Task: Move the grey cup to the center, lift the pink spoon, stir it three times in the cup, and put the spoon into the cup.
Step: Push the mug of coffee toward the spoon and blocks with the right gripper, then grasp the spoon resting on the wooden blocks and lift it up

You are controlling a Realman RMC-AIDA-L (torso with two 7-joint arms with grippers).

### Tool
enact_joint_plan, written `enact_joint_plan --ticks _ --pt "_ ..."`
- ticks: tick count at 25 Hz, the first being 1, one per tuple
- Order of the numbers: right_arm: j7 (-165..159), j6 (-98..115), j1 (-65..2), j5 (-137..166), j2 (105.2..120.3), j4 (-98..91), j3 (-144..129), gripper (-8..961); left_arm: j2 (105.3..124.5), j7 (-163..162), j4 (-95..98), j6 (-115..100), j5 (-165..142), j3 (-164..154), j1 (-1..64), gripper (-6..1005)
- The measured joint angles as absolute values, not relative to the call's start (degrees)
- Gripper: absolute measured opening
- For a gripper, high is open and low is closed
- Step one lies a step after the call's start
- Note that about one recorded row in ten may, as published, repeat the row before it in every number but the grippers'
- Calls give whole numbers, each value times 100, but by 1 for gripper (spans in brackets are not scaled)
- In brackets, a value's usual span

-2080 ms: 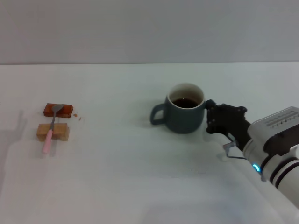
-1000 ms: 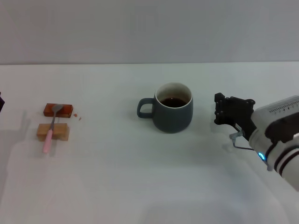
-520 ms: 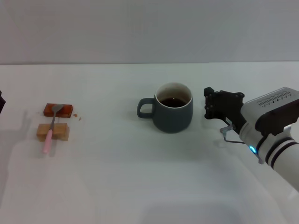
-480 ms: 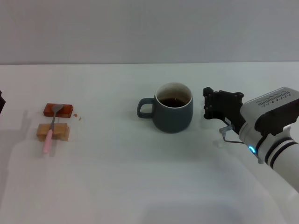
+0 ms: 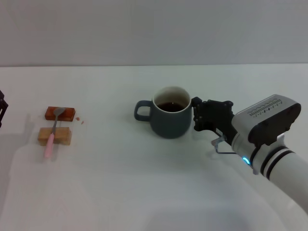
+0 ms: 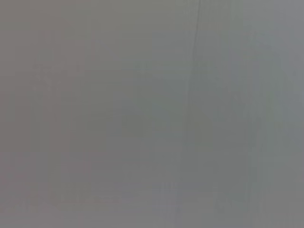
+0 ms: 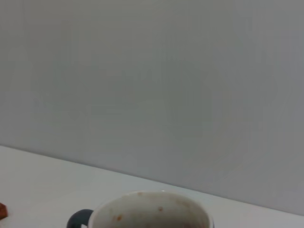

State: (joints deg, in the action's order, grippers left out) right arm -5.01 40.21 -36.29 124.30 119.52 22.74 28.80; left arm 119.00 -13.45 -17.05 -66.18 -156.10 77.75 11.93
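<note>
At table middle, right gripper point(image 5: 196, 114) pressing against right side of grey cup point(image 5: 168, 119), pushing it leftward toward center; finger state unclear. Pink spoon point(image 5: 52, 134) lying propped across two small blocks point(image 5: 57, 126) at far left, handle raised for easy pickup. Left gripper point(image 5: 2, 108) barely showing at left edge, idle.

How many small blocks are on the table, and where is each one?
2. The reddish-brown block lies at the table's left, under the spoon's bowl. The tan block sits just in front of it, under the spoon's handle. None seems hidden.

The grey cup point(image 5: 169, 118) stands mid-table, right gripper point(image 5: 198, 115) apparently touching it; pink spoon point(image 5: 52, 136) far left.
</note>
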Motion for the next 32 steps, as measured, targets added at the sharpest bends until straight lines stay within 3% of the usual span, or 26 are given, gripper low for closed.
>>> enact_joint_plan --ticks 15,27,32 --pt "-463 4229 -3635 12436 11959 2507 2553 0 11888 -1345 -1705 -6621 -15610 7760 1188 808" --pt "-453 6457 -2354 12383 11920 1834 3488 -1 11884 -1345 -1710 -6806 -15610 7541 1014 807" --pt "-478 6560 -2010 12376 11918 1529 4047 -1 11874 -1309 -2129 -7077 -15610 6757 463 807"
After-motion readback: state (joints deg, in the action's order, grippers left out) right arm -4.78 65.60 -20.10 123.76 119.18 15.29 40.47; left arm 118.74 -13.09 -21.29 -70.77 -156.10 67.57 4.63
